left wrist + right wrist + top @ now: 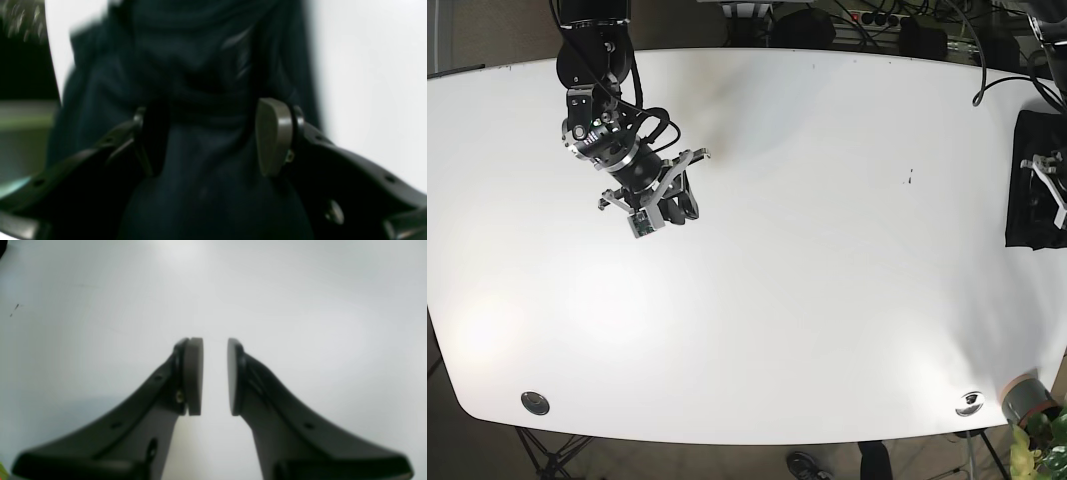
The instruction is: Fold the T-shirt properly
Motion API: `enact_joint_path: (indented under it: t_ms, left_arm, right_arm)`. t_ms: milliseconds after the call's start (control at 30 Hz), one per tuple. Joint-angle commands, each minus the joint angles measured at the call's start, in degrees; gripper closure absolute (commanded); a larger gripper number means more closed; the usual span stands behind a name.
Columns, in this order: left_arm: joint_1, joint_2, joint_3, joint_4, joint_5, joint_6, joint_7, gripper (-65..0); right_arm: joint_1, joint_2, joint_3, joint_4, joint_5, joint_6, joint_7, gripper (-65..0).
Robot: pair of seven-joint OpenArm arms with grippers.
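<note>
The dark navy T-shirt (1030,180) lies folded at the far right edge of the white table (827,250). In the left wrist view the fabric (206,100) fills the frame. It narrows between the pads (273,136) of my left gripper (211,138), which are part open and hold nothing. The view is blurred. In the base view my left gripper (1049,190) is just above the shirt. My right gripper (215,376) is nearly shut with a narrow gap and holds nothing. It hovers over bare table at the upper left (667,205), far from the shirt.
Two round metal fittings (534,402) (970,402) sit near the table's front edge. A small dark mark (910,178) is on the table right of centre. Cables and gear (867,20) lie behind the back edge. A potted plant (1037,420) stands at the front right corner.
</note>
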Motion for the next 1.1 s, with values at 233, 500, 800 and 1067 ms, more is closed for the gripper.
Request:
enact_joint_path:
  t_ms: [233,500,800,1067]
  left_arm:
    - [3.5,4.2,-7.9,21.5,-6.2,4.9,-1.6,-33.9]
    - [8.5,18.3,-7.9,35.1,-6.1,14.6,-1.6,-30.1]
    - [16.1,35.8,-7.5,45.3,2.0,14.9,-1.6,-26.2]
    - [28.9,46.0,-7.5,53.0,2.4,14.9,-1.6,-26.2]
  right_arm:
    - [-1.7,4.0,3.2,0.1,-2.0,0.01,15.4,-11.6]
    - [-5.1,4.1,8.9,-3.6,-10.7,0.01,29.5,-11.6]
    - [-11.4,4.4,14.9,-7.1,-10.2,0.28,41.6,-11.6]
    - [-20.9,4.3,15.5,-6.8,-10.0,0.37,45.8,-11.6]
